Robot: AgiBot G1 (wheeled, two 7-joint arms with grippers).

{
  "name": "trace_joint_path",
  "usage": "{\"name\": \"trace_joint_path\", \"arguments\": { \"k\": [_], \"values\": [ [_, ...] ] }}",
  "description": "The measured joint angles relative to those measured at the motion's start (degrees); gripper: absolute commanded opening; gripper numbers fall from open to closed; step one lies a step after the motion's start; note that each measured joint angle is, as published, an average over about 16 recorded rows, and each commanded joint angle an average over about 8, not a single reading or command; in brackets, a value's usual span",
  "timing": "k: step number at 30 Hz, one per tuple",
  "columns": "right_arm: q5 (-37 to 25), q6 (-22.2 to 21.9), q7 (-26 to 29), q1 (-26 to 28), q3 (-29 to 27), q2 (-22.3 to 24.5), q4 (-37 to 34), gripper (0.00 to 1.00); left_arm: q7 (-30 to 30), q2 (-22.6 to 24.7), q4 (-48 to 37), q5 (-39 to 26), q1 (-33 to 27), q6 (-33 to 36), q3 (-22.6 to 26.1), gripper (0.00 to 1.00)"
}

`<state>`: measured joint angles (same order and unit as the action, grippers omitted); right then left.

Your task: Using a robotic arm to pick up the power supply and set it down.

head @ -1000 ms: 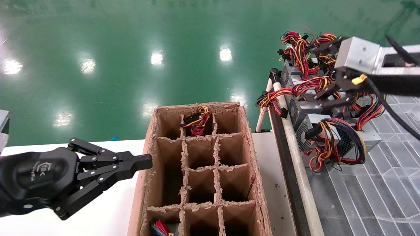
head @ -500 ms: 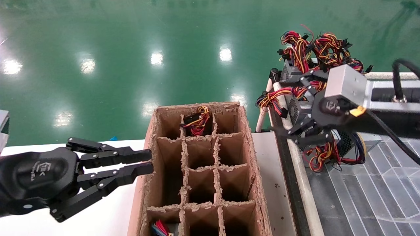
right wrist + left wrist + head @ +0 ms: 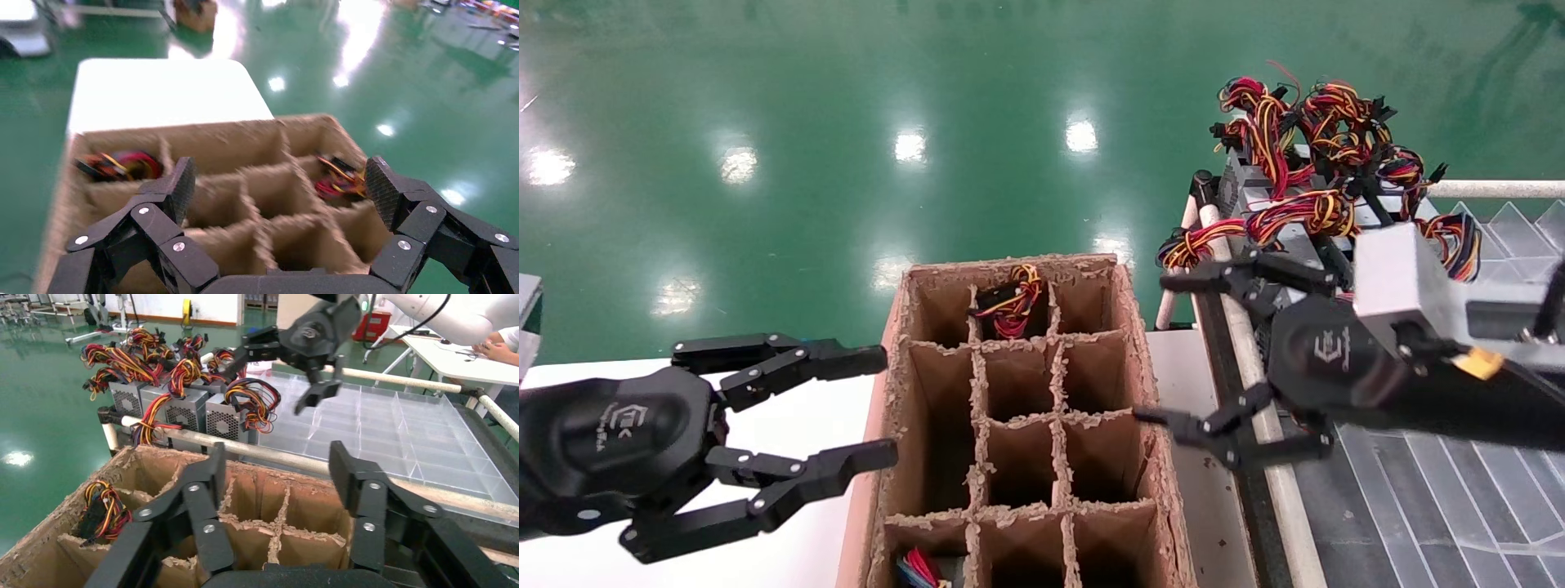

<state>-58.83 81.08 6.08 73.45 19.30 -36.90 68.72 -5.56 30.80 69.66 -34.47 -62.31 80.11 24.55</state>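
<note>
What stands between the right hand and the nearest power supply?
Nothing visible. The right hand hangs open and empty beside the power supply, with only air between them in the left wrist view, but it points at the box. The left hand is open beside the box.

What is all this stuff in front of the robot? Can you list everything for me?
Cardboard box: one, brown, divided into cells, centre, on the white table.
Wire bundles in box: two, red-yellow; one in a far cell, one in a near corner cell.
Power supplies: several, silver-grey with red-yellow-black wires, clustered at the far end of the right-hand bench.
Clear tray: one, see-through, with dividers, on that bench.
Floor: green, glossy.
Left claw: black, open, beside the box's left wall.
Right claw: black, open, empty, at the box's right edge.
</note>
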Motion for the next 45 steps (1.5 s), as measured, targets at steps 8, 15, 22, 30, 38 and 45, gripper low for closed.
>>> {"name": "trace_joint_path", "arguments": {
  "k": [8,15,22,30,38,45],
  "values": [
    [8.2,2.2,2.3,-5.7,-1.6,0.9,2.3,1.00,0.0,0.0,0.0,0.0,0.0,0.0,0.0,1.00],
    [14.5,3.9,4.0,-10.2,-2.8,1.6,4.2,1.00,0.0,0.0,0.0,0.0,0.0,0.0,0.0,1.00],
    [18.0,4.9,4.8,-12.6,-3.5,2.0,5.2,1.00,0.0,0.0,0.0,0.0,0.0,0.0,0.0,1.00],
    [18.3,5.0,4.9,-12.8,-3.6,2.1,5.2,1.00,0.0,0.0,0.0,0.0,0.0,0.0,0.0,1.00],
    [17.6,4.8,4.8,-12.3,-3.4,2.0,5.0,1.00,0.0,0.0,0.0,0.0,0.0,0.0,0.0,1.00],
    [17.3,4.7,4.7,-12.1,-3.4,1.9,4.9,1.00,0.0,0.0,0.0,0.0,0.0,0.0,0.0,1.00]
  ]
}}
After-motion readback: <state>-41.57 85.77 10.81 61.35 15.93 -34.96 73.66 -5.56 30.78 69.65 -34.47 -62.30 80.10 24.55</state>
